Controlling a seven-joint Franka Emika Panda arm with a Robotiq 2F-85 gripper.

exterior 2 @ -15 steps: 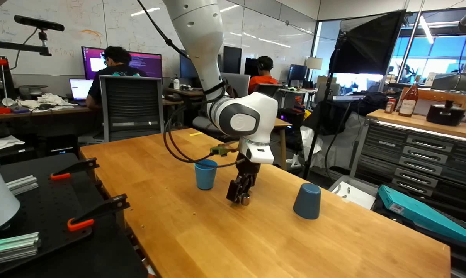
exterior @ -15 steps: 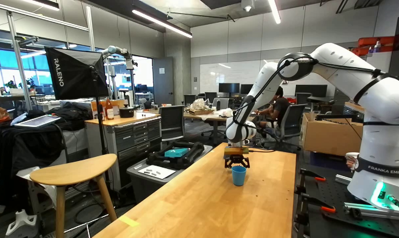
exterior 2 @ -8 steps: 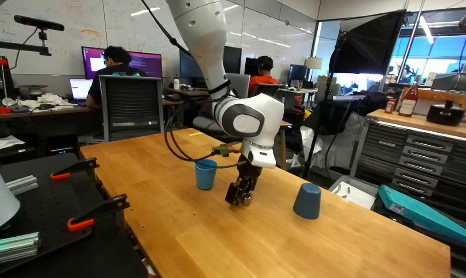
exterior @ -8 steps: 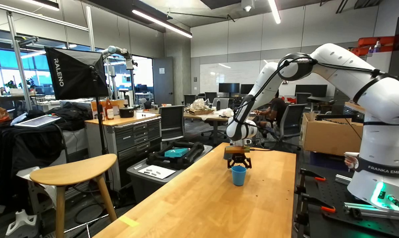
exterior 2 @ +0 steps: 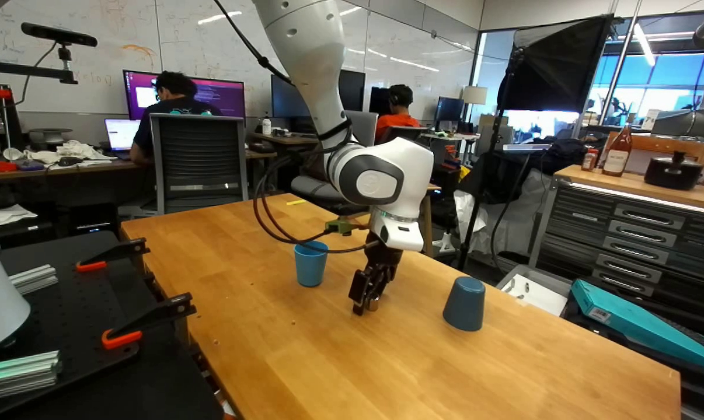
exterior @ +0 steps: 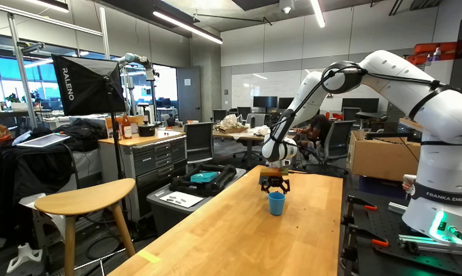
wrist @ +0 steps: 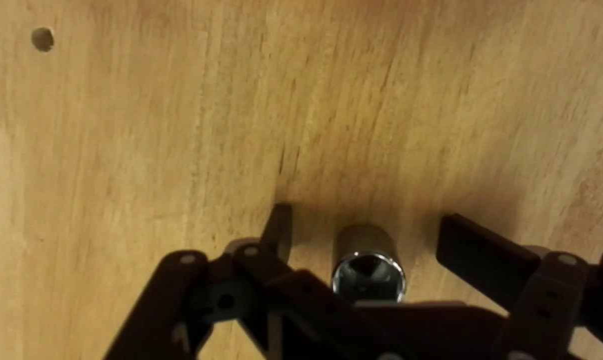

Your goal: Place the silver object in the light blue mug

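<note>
In an exterior view my white jointed arm (exterior 2: 376, 182) has just edged toward 3 o'clock, leaving the light blue, plain tapered mug (exterior 2: 311, 267) at 10 o'clock from the black gripper (exterior 2: 368, 303). What that buys me shows in the wrist view: the shiny silver metal cylinder (wrist: 368, 265), hollow-topped, stands upright at 5 o'clock on the pale wooden tabletop (wrist: 131, 150), between the gripper's fingers (wrist: 481, 260). They are spread, with a gap on either side, so I hold nothing. I judge I'm lined up to close and lift, though round smooth metal may slip; the carry to the mug comes after.
</note>
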